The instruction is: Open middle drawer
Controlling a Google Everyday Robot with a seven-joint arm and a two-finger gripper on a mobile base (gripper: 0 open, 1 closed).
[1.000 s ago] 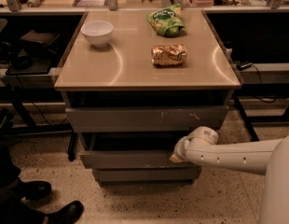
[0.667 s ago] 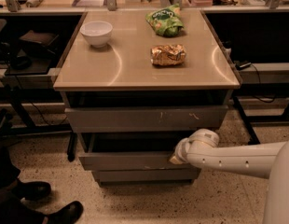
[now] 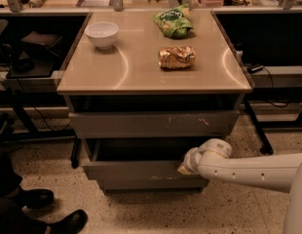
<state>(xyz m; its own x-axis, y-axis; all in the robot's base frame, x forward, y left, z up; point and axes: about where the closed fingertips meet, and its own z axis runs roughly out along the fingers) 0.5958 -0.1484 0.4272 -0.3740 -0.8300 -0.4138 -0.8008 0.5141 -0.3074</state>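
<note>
The gripper [image 3: 186, 164] sits at the right end of the middle drawer [image 3: 136, 169], which stands partly out below the scratched top drawer [image 3: 151, 124]. Whether the gripper is spread or pinching the front cannot be told. The pull should probably run straight and level, since the off-centre hold may skew the drawer.

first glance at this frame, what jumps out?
The white arm reaches in from the right, its gripper at the right end of the middle drawer, which stands partly open. On the tan cabinet top sit a white bowl at back left, a green bag at the back and a gold snack bag nearer the middle.
</note>
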